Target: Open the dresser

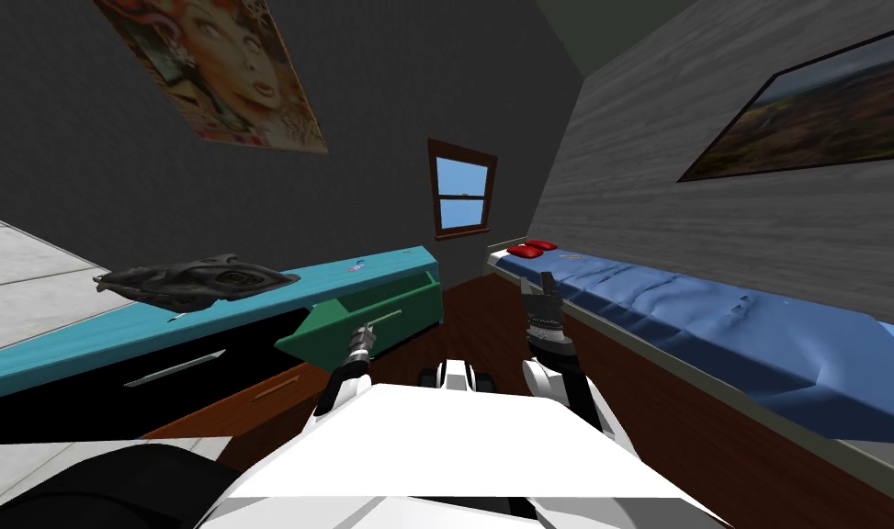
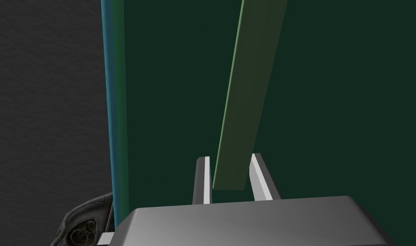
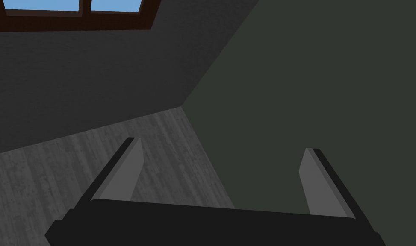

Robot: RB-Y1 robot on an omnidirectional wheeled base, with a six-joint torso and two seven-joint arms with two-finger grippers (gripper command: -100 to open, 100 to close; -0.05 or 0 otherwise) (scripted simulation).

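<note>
At the dresser's [image 1: 114, 335] far end, the green drawer [image 1: 390, 308] stands partly out. Our left gripper [image 2: 229, 159] sits open around the very tip of its handle [image 2: 249, 94], perhaps barely touching. A skewed pull could slip us off. Our right gripper [image 3: 222, 145] is spread, idle.

Dresser [image 1: 114, 331]: teal top, one drawer open.
Green drawer [image 1: 394, 317] stands pulled out at the far end; pale bar handle [image 2: 245, 98] across its front.

dresser [image 1: 86, 344] left, bed [image 1: 711, 321] right, window [image 1: 462, 190] ahead
</note>
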